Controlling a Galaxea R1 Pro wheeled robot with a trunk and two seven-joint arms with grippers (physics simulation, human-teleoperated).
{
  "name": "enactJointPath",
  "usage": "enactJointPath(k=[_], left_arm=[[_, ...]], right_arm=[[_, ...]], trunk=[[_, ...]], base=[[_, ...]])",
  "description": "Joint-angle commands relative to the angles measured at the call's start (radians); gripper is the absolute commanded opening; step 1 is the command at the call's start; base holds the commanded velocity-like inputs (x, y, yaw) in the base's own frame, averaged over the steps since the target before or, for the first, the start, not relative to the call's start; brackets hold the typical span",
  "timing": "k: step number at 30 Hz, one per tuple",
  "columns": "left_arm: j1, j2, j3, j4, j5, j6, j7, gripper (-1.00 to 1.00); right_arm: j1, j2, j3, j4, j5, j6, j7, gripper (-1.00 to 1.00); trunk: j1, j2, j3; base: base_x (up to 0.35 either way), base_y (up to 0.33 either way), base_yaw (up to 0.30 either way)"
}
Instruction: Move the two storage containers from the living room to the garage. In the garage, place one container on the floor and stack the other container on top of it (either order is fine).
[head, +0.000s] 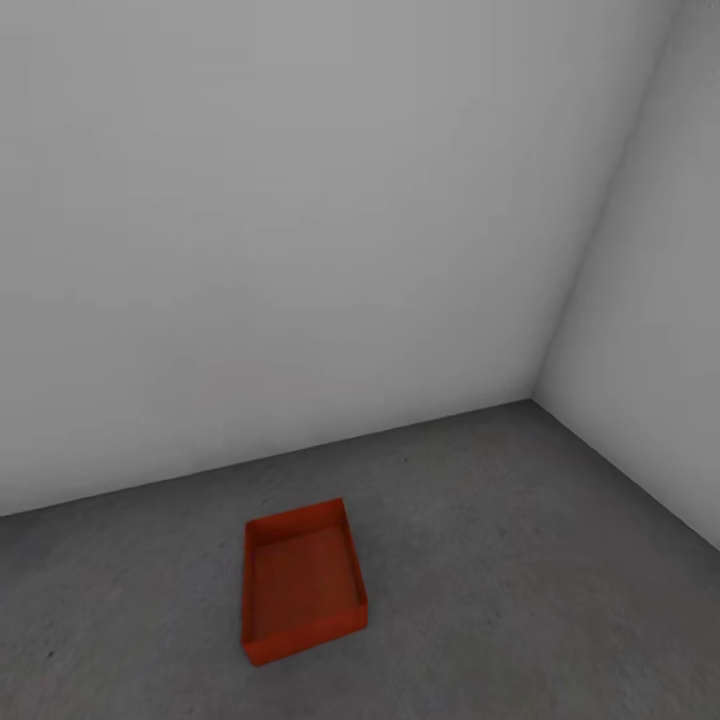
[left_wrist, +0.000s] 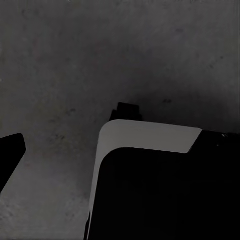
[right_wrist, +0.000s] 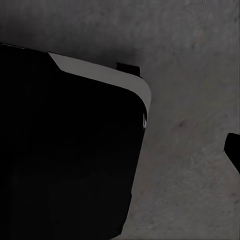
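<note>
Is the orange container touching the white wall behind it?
Apart. The head view shows a bare strip of floor between the container and the wall.

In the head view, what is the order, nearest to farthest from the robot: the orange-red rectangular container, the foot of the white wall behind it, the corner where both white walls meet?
1. Orange-red rectangular container, on the grey concrete floor, centre-left.
2. Foot of the white wall, behind it.
3. Wall corner, far right.

An orange-red storage container (head: 303, 585) sits on the dark grey, mottled floor (head: 520, 560); the walls (head: 300, 220) are plain white.
</note>
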Motion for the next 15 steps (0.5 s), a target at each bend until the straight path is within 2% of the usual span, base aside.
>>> enactJointPath(k=[1,15], left_arm=[[0.0,0.0,-0.006,0.0,0.009,-0.001,0.002,1.0],[0.0,0.002,-0.007,0.001,0.009,0.0,0.002,1.0]], right_arm=[[-0.001,0.0,0.003,0.003,0.006,-0.005,-0.002,1.0],[-0.001,-0.003,0.006,0.002,0.012,-0.005,-0.002,1.0]], trunk=[[-0.004,0.007,0.004],[-0.058,0.105,0.058]], base=[[0.0,0.0,0.0],[0.0,0.0,0.0]])
